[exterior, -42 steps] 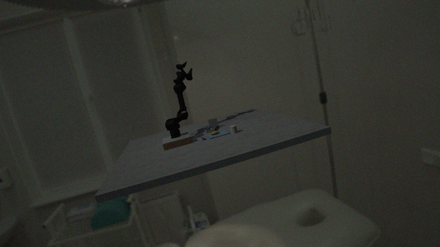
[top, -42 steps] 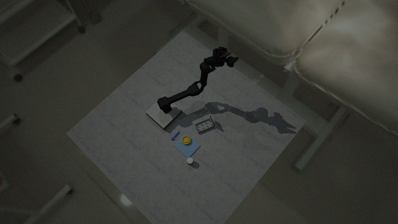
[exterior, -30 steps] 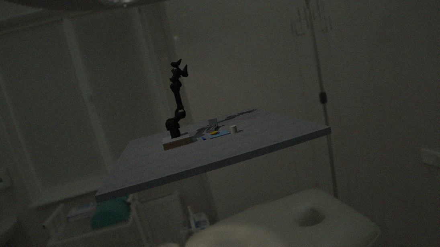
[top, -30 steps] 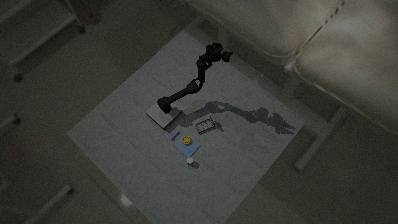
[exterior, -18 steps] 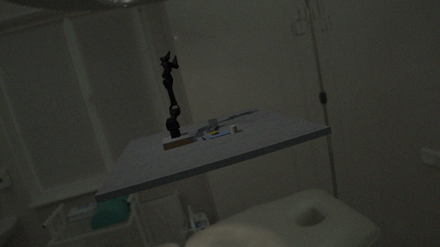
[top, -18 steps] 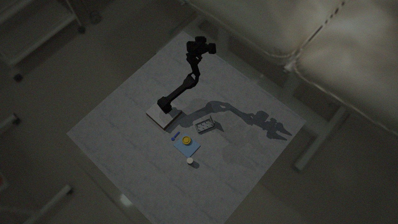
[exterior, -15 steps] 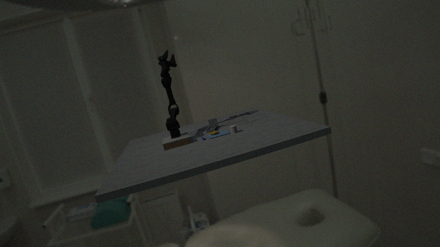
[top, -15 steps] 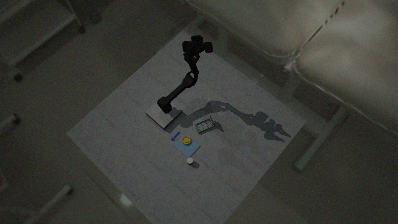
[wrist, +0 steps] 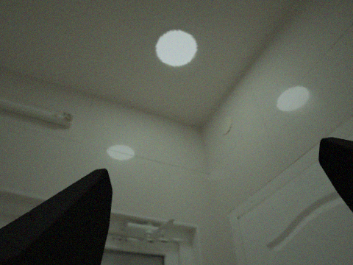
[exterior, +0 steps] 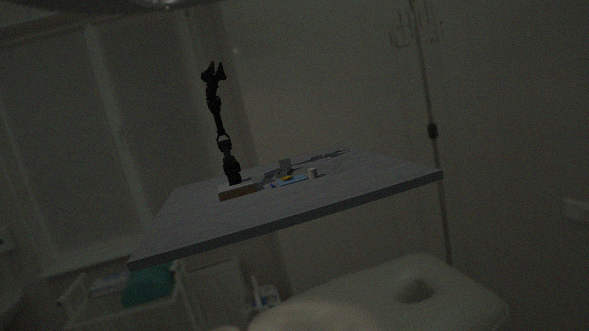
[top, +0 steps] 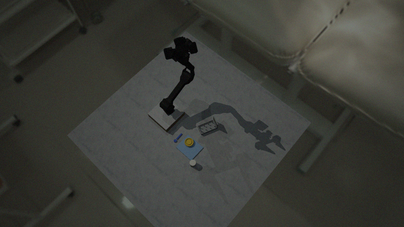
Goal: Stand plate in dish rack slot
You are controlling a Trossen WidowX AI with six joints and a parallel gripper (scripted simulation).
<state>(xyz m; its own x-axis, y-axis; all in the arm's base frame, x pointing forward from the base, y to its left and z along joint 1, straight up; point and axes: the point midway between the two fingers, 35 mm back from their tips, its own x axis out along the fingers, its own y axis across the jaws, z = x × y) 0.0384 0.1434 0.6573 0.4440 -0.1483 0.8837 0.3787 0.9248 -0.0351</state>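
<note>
Plate (top: 188,142) flat on blue mat (top: 189,148), far below fingers (exterior: 213,71); fingers apart, empty, pointing up.

Plate (top: 188,142) lies on mat (top: 189,149) mid-counter (top: 118,146); dish rack (top: 208,126) just behind-right, cup (top: 192,162) toward the near edge, small tool, maybe a pin (top: 178,137), left of mat. Pincer (exterior: 213,70) high above.

yellow plate (top: 188,142) on a light blue mat (top: 189,149), grey dish rack (top: 208,126), white cup (top: 193,162), black arm (top: 177,86).
</note>
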